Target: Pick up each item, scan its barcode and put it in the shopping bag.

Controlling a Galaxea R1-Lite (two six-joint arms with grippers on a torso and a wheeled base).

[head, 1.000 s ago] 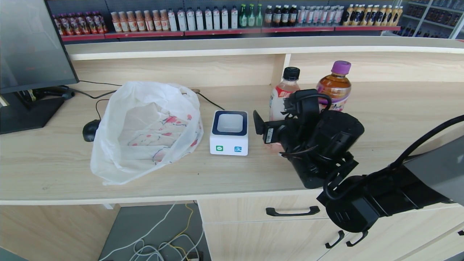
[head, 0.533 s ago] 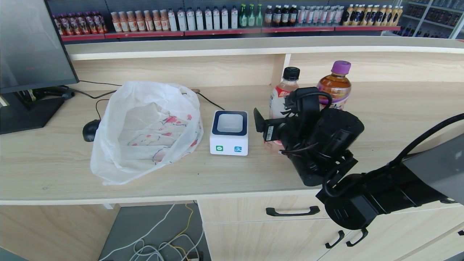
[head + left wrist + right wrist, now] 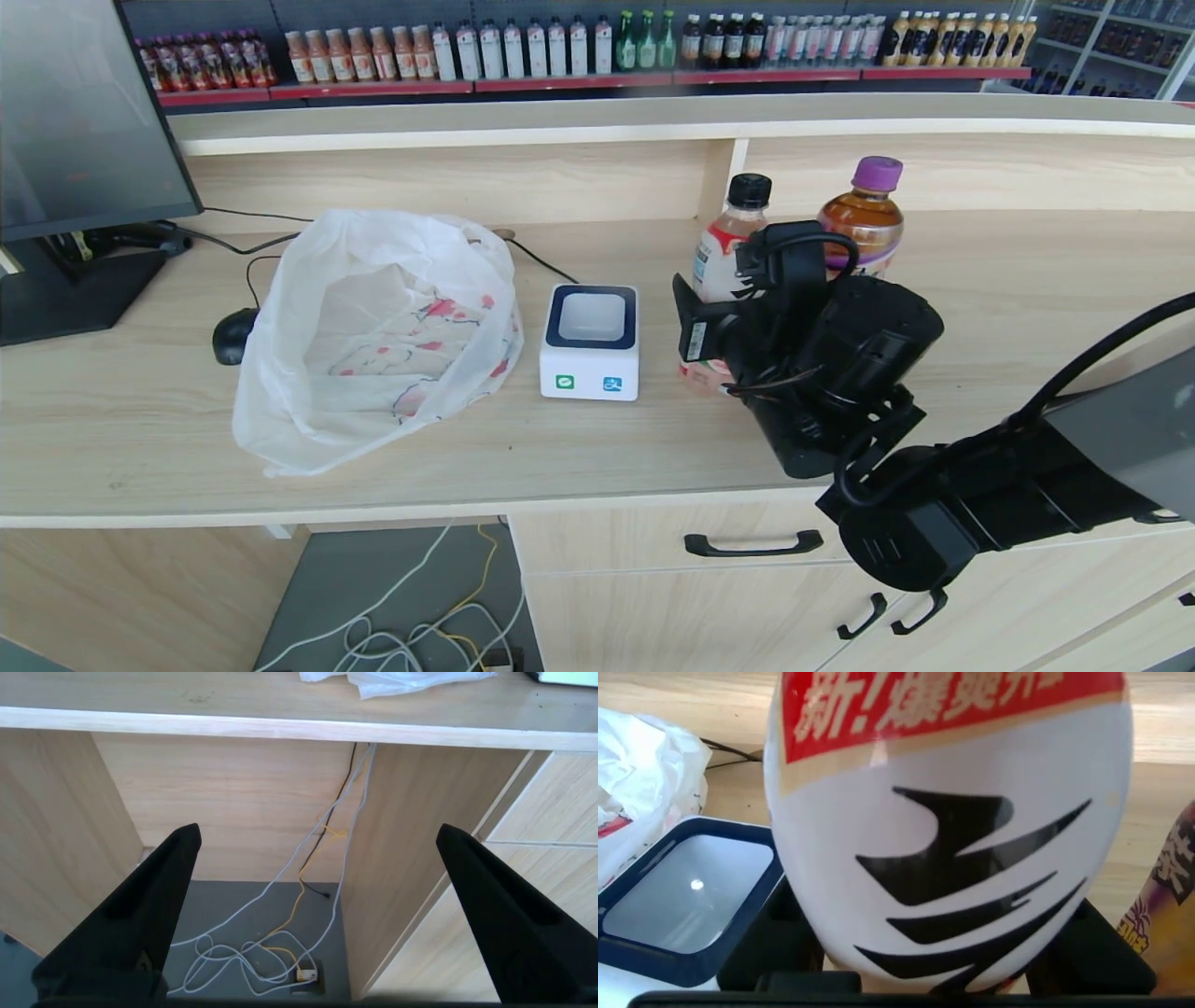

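The right pincer is closed around the lower body of the black-capped bottle, which stands upright on the desk just beside the scanner; the purple-capped bottle stands close to its right; the shopping bag lies open beyond the scanner. The left pincer hangs below the desk's edge, spread wide and holding nothing.

The counter is pale, matt wood. The shopping bag is thin, crinkly plastic. The scanner and the pink bottle are smooth, shiny plastic.
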